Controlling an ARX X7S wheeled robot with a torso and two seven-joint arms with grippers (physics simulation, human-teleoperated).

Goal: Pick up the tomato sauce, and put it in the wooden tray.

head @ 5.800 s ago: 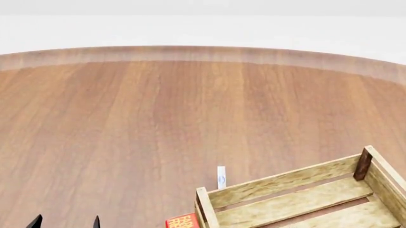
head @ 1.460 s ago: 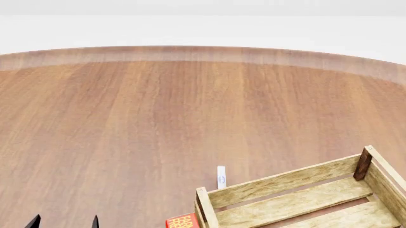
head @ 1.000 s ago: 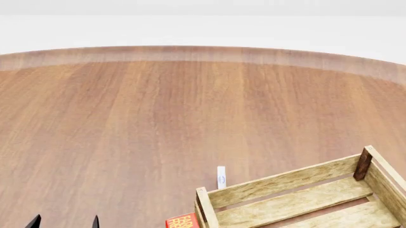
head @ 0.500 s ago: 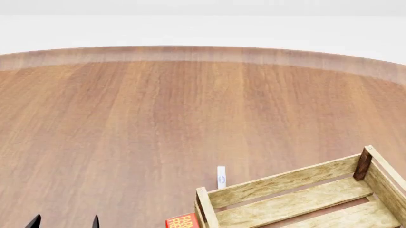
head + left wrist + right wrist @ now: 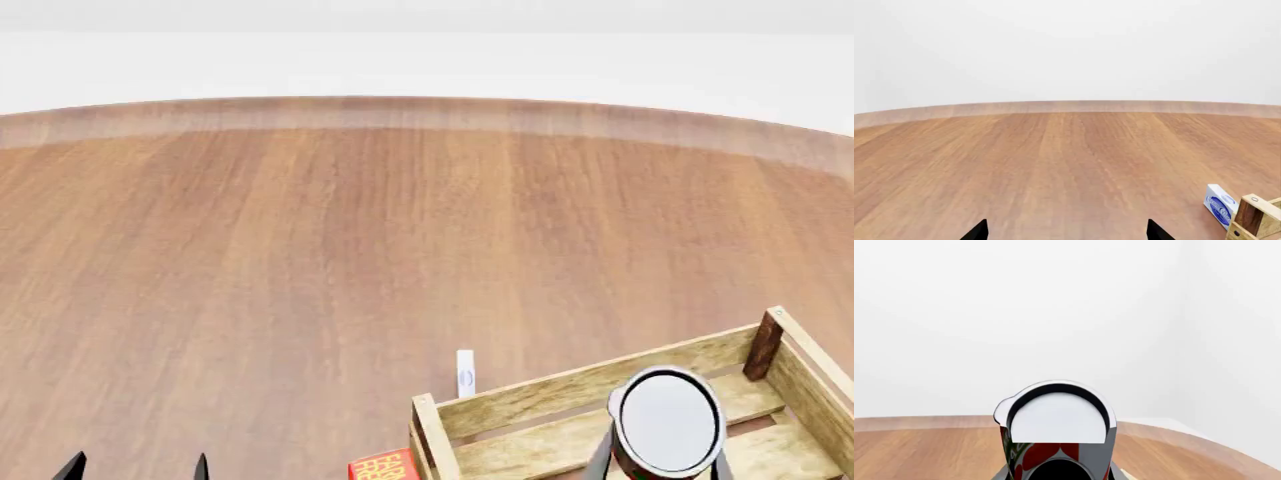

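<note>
The tomato sauce [image 5: 665, 420] is a can with a silver top and a red label with tomatoes. It is held tipped over between the fingers of my right gripper [image 5: 661, 466], over the near part of the wooden tray [image 5: 574, 385]. How high it hangs above the tray floor I cannot tell. The right wrist view shows the can [image 5: 1054, 440] close up, in the right gripper [image 5: 1057, 476]. My left gripper [image 5: 136, 467] is open and empty at the front left. The left wrist view shows that gripper [image 5: 1067, 235] and one corner post of the tray [image 5: 1251, 220].
A small blue-and-white box [image 5: 465, 373] stands just beyond the tray's left corner, and shows in the left wrist view [image 5: 1220, 205]. A red box [image 5: 387, 467] sits against the tray's left end. The round wooden table's far edge [image 5: 427, 110] curves across the back.
The tomato sauce, held in my right gripper, has come into the head view over the tray, where only the bare tray showed before. The left gripper has not moved.
</note>
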